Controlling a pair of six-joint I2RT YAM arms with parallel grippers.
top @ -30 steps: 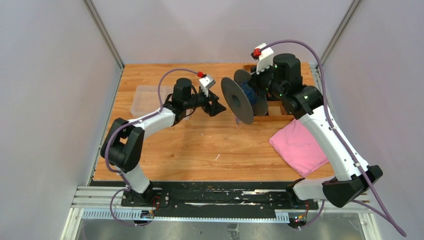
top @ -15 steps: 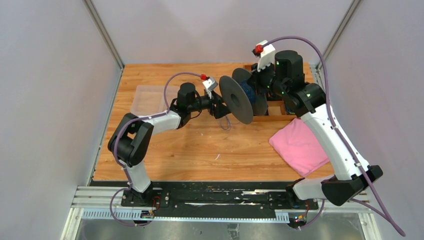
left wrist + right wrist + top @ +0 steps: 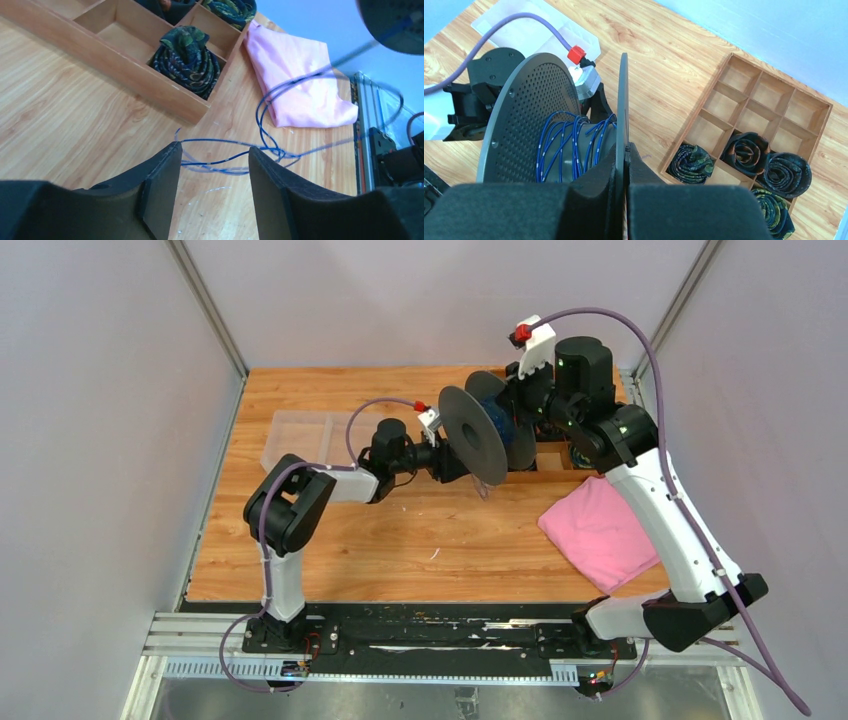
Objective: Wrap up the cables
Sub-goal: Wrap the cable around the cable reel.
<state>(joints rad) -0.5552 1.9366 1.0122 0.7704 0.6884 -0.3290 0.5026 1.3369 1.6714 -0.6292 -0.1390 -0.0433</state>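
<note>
Clear plastic forms the one shallow tray (image 3: 300, 436) at the far left of the bench (image 3: 400, 540), close to the left edge. Bare wood stretches wide open in front of it and across the middle.

Two arms meet over the far centre. The left tool (image 3: 212, 165) is released, its jaws spread with nothing pinched. One thin blue cable (image 3: 555, 145) crosses the gap just beyond its fingertips, though contact cannot be judged. Loose loops of it hang above the bench near the box corner and the cloth's edge, and one strand rises toward the spool.

One dark spool (image 3: 524, 115) with two discs hangs above the bench, tilted, its near disc just beside the left tool. Several turns of cable sit wound on its hub. The right tool (image 3: 624, 150) is clenched on the rim of the other disc.

One wooden divided box (image 3: 100, 62) sits at the far right, behind the spool. Four patterned rolls (image 3: 694, 160) fill some of its compartments in the right wrist view. One pink cloth (image 3: 600, 533) lies in front of it, under the right arm, near the right edge.
</note>
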